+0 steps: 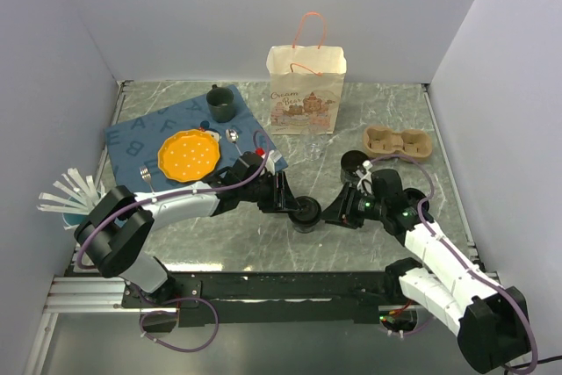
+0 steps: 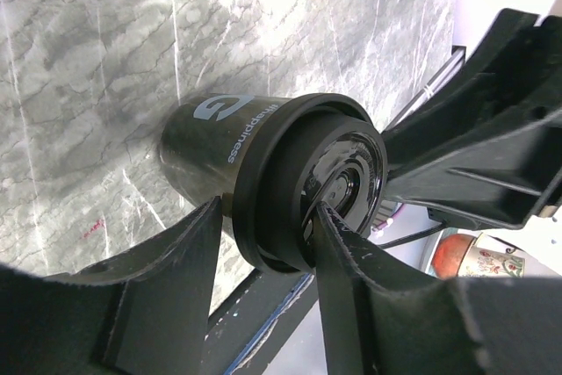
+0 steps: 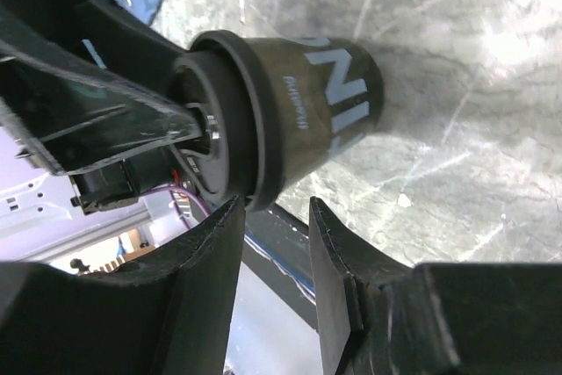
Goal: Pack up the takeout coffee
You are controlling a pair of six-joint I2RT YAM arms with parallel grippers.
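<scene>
A dark takeout coffee cup (image 1: 307, 213) with a black lid (image 2: 307, 182) stands upright on the marble between my two grippers. My left gripper (image 1: 295, 205) reaches in from the left and is shut on the lid. In the left wrist view (image 2: 268, 217) one finger lies across the lid's top and the other presses under its rim. My right gripper (image 1: 332, 212) is just right of the cup, open. In the right wrist view its gap (image 3: 274, 208) is empty and the cup (image 3: 334, 111) sits just past its fingertips. A second lidded cup (image 1: 355, 164) stands behind my right arm. The brown pulp tray (image 1: 399, 141) lies at the back right.
A paper bag (image 1: 306, 94) with pink handles stands at the back centre. On the left, a blue mat (image 1: 140, 133) carries a yellow plate (image 1: 188, 155), cutlery and a dark green mug (image 1: 219, 103). White strips (image 1: 70, 192) fan out at the left edge.
</scene>
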